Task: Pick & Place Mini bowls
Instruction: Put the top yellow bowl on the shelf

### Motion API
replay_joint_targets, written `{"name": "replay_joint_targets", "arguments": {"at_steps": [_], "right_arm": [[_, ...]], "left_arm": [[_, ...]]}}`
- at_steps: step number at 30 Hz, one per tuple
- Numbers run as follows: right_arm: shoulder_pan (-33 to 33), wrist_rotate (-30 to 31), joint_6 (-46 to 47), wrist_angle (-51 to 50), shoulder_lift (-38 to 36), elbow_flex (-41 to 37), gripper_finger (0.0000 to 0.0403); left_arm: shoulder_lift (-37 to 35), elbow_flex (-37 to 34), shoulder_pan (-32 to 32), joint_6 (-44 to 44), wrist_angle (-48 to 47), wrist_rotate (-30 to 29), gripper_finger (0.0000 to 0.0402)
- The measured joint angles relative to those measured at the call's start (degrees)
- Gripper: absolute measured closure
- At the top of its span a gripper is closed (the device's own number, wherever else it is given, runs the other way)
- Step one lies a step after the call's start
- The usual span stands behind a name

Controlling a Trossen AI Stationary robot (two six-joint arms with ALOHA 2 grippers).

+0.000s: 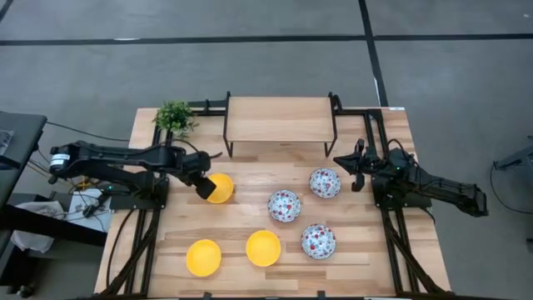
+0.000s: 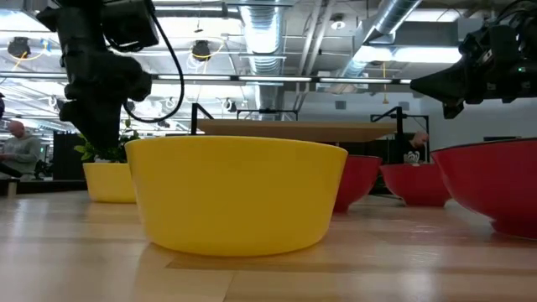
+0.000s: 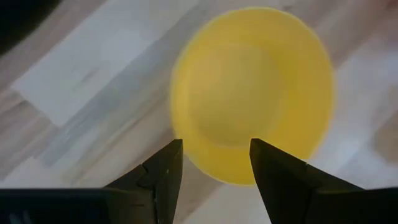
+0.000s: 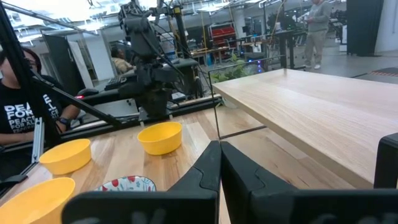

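Note:
Three yellow mini bowls stand on the wooden table: one at mid-left (image 1: 221, 189), two near the front edge (image 1: 203, 257) (image 1: 263, 247). Three speckled ones (image 1: 284, 205) (image 1: 325, 182) (image 1: 318, 241) stand to their right. My left gripper (image 1: 205, 187) points steeply down, open, just above the mid-left yellow bowl (image 3: 252, 93). Its fingertips (image 3: 176, 155) hang over the part of the rim nearest that arm, without visible touch. My right gripper (image 1: 354, 163) is shut and level at the table's right, holding nothing (image 4: 219, 152).
A wooden riser shelf (image 1: 279, 121) on black legs stands at the table's far middle, with a small green plant (image 1: 174, 117) at the far left corner. People sit and stand in the room beyond the table (image 4: 25, 112).

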Motion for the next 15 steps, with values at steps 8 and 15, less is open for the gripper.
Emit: {"name": "replay_joint_targets", "arguments": {"at_steps": [8, 15], "right_arm": [[-0.01, 0.01, 0.02, 0.01, -0.02, 0.00, 0.0403], [-0.01, -0.02, 0.02, 0.01, 0.00, 0.00, 0.0403]], "left_arm": [[2.57, -0.02, -0.02, -3.79, -0.63, -2.36, 0.0215], [4.35, -2.68, -0.02, -8.08, -0.22, -3.20, 0.0215]]}}
